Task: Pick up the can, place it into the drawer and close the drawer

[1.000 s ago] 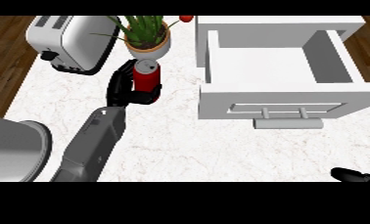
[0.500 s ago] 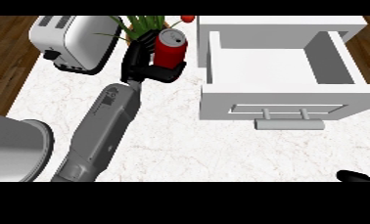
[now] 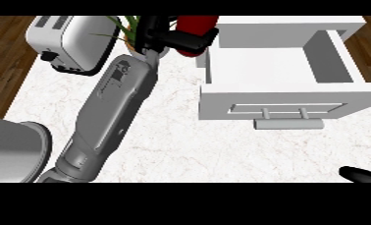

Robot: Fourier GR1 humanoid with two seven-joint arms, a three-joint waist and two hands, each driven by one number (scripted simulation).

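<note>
Head view, looking steeply down on the white marbled worktop (image 3: 167, 135). The left hand (image 3: 168, 36) has its fingers curled round the red can (image 3: 194, 31), which is held clear of the worktop near the far edge, just beside the left wall of the drawer (image 3: 279, 69). A black finger crosses the can's body; the can's upper part is cut off at the top of the view. The grey left forearm (image 3: 109, 111) runs diagonally from the lower left corner up to the hand.

The drawer, white and box-shaped, stands pulled open at the right side of the worktop; its interior shows a pale floor, and its front panel carries a handle (image 3: 286, 113) facing the near edge.

A silver toaster (image 3: 71, 42) sits at the far left corner. Green leaves of a potted plant (image 3: 129, 27) show behind the hand; the pot itself is largely hidden. A grey rounded object (image 3: 22, 153), possibly a pot or bowl, lies at the near left edge.

Of the right hand (image 3: 357, 174), only a dark tip shows at the lower right corner; whether it is open or closed cannot be told.
</note>
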